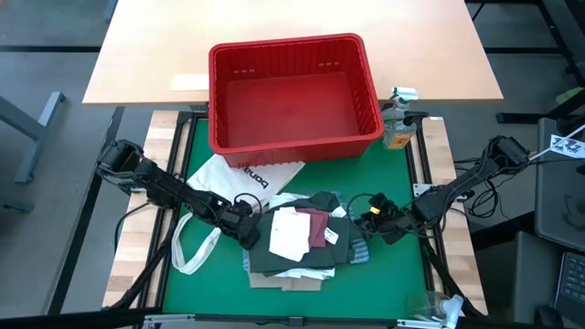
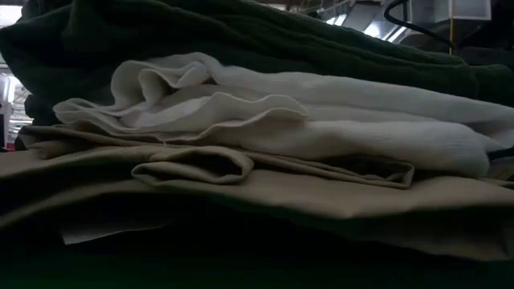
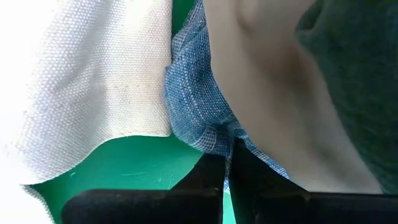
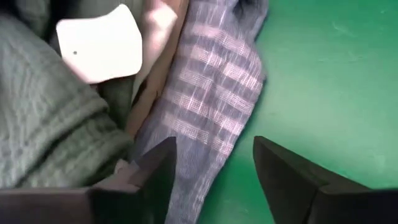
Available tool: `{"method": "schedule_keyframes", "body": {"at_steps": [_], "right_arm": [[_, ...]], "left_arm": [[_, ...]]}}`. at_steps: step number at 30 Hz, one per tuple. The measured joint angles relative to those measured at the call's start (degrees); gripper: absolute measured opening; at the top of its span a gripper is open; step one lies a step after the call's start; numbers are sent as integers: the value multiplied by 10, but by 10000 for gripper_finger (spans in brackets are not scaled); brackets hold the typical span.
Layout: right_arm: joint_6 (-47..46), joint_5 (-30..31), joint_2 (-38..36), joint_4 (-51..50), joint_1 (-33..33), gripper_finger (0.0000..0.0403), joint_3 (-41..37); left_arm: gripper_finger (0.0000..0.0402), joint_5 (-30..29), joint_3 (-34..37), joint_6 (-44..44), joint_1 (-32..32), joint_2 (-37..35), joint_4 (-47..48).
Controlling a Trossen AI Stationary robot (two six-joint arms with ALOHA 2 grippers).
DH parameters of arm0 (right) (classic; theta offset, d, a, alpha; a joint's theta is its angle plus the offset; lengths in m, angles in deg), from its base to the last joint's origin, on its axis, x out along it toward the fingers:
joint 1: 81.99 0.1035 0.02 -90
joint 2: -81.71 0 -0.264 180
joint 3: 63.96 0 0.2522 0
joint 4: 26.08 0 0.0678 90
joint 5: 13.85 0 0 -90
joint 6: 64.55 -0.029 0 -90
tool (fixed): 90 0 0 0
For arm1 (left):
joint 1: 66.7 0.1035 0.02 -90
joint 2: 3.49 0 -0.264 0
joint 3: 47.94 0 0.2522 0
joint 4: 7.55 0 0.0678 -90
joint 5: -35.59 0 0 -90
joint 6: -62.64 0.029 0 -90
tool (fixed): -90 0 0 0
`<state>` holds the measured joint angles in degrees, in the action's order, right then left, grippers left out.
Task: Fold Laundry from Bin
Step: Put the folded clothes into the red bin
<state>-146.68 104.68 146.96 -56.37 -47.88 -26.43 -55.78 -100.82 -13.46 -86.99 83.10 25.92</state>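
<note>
Inside, the bin (image 1: 292,96) holds nothing; left gripper (image 1: 245,227) jaws together, right gripper (image 1: 373,219) jaws apart.

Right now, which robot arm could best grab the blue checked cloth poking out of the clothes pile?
Probably the right. The right gripper is open just above the blue checked cloth at the pile's right edge. The left gripper is shut at the pile's other side.
</note>
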Motion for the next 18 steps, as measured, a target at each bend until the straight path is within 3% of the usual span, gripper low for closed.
{"method": "schedule_keyframes", "body": {"at_steps": [6,13,18], "right_arm": [[0,-62,-2,-15,0,244,0],[-1,-149,-56,-168,0,245,0],[-1,-157,-99,-111,0,242,-43]], "left_arm": [[3,0,0,0,0,0,0],[3,0,0,0,0,0,0],[3,0,0,0,0,0,0]]}}
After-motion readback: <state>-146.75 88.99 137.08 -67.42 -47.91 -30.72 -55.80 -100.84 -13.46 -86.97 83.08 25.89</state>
